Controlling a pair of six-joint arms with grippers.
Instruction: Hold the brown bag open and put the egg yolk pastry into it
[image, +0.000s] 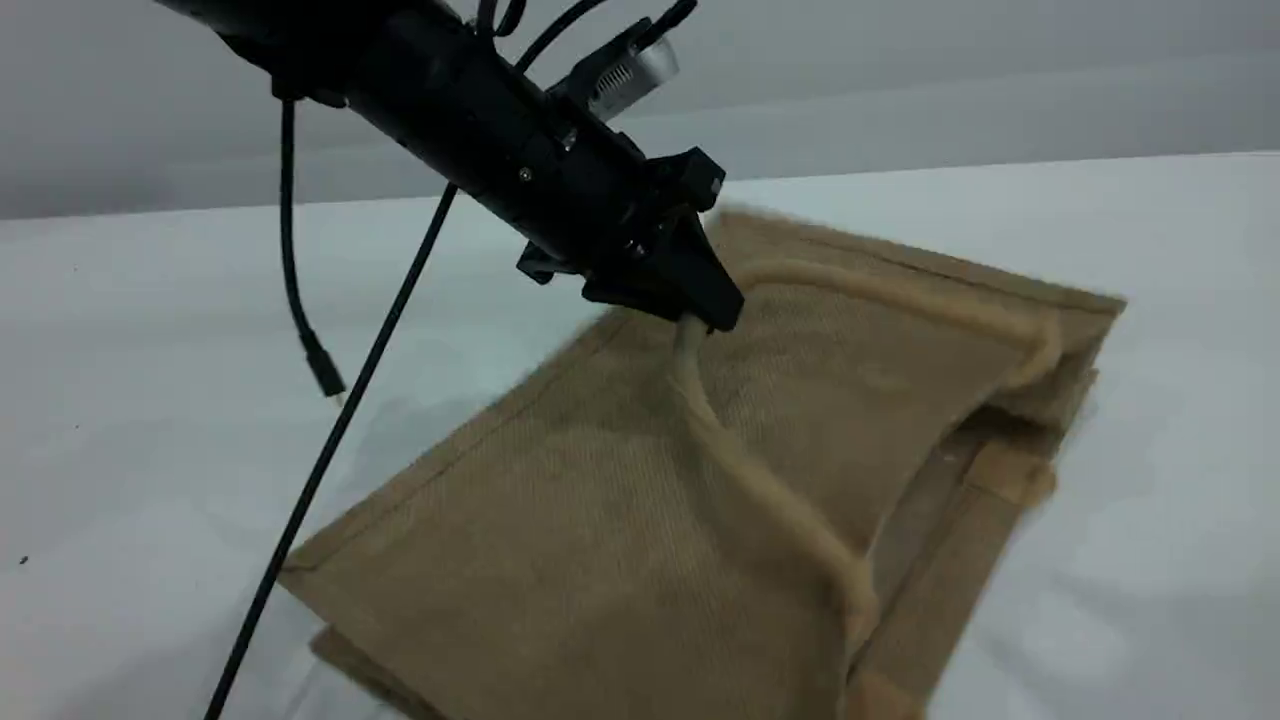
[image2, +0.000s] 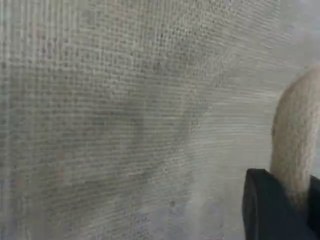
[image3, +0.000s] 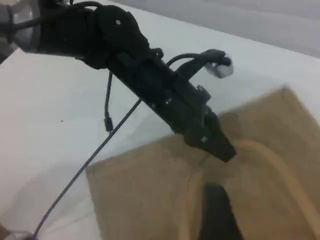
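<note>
Brown bag (image: 560, 520): left claw (image: 705, 318) is pinched on the top of one beige rope handle (image: 760, 480). The left wrist view shows the rope seated between the dark fingers (image2: 265, 210). Both legs of that handle run from the pinch down to the upper panel's rim. That rim stands off the lower panel, so a dark slot of mouth shows on the right side. The rest of the brown bag lies on the white table (image: 150, 400), centre to right in the scene view.

We judge it light and floppy: woven cloth, no stiffness in the rim, rough enough not to slip. The rope handle is the right hold; it's padded, so pinch firmly.

Right claw (image3: 216, 210) hangs above the bag, jaws wide. Only one fingertip shows, and we see nothing in it.

Egg yolk pastry: not in view. We expect it to be crumbly, so grip it softly across its sides.
</note>
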